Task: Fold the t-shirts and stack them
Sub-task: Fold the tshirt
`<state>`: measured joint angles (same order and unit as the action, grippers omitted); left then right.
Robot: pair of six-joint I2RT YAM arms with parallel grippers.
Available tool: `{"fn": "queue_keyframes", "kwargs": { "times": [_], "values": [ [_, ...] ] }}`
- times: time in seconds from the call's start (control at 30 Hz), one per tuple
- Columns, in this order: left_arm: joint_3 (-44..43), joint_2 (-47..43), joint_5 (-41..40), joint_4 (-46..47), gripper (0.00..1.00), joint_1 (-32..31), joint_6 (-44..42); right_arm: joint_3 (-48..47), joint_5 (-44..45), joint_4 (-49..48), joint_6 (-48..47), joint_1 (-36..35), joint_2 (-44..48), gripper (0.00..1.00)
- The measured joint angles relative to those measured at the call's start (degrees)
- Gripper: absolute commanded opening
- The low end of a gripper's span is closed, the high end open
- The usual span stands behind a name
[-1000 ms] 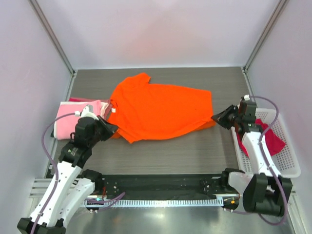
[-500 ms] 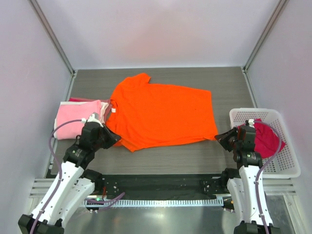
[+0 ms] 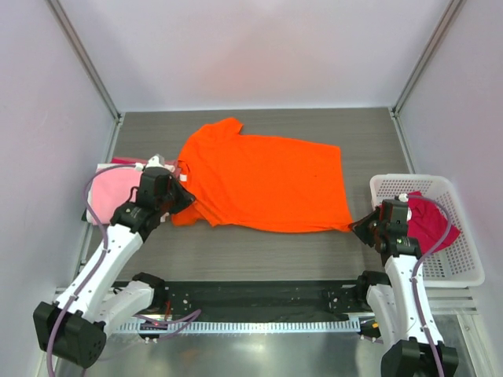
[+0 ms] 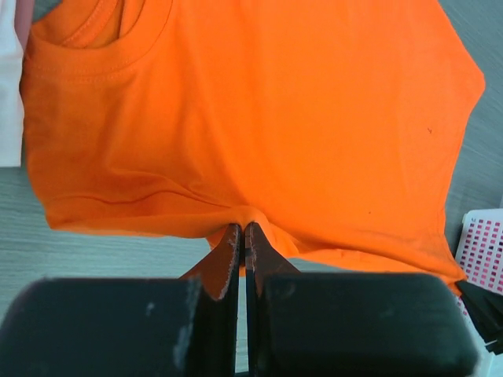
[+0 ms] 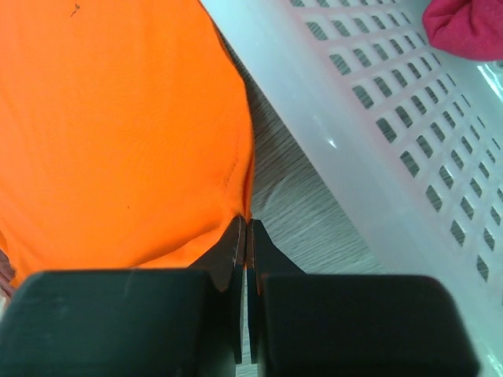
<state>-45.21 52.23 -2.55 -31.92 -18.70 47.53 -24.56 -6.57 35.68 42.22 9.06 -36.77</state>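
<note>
Cloth dominates the scene: an orange t-shirt (image 3: 263, 184) of soft matte knit lies spread flat across the middle of the grey wood-grain table (image 3: 259, 255). Its ribbed neckband points toward the left and its straight bottom hem toward the right. One short sleeve juts toward the far wall, and shallow folds ripple along the near edge by the collar.

The left gripper (image 3: 181, 202) is clamped tight on the shirt's near edge, just below the neckline. In the left wrist view its two thin dark fingers (image 4: 233, 255) press together with a small pucker of orange fabric pinched between the tips (image 4: 242, 228). The right gripper (image 3: 357, 228) is likewise clenched on the shirt, at its near right hem corner. The right wrist view shows the stitched hem running down into the closed fingertips (image 5: 245, 224).

A folded light pink t-shirt (image 3: 110, 196) sits at the table's left edge, partly behind the left arm, and a strip of white cloth (image 4: 8, 94) lies beside the orange collar. To the right stands a white plastic basket (image 3: 464, 271), rectangular, with smooth glossy walls pierced by a lattice of small slots. A crumpled dark pink-red t-shirt (image 3: 431, 220) lies inside it. The orange hem corner rests just beside the basket's near left wall.
</note>
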Motion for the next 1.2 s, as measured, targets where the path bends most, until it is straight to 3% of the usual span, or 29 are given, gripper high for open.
{"fn": "queue_keyframes", "kwargs": {
  "times": [0.67,1.2],
  "values": [
    [-10.12,15.72,-5.73,2.75,0.00,0.00,-1.51,-6.69,-0.15,-6.19,7.54,0.00,-16.46,0.02],
    [-18.80,26.51,-11.28,2.84,0.00,0.00,-2.62,-11.32,-2.45,-13.51,7.72,0.00,-29.07,0.01]
  ]
}}
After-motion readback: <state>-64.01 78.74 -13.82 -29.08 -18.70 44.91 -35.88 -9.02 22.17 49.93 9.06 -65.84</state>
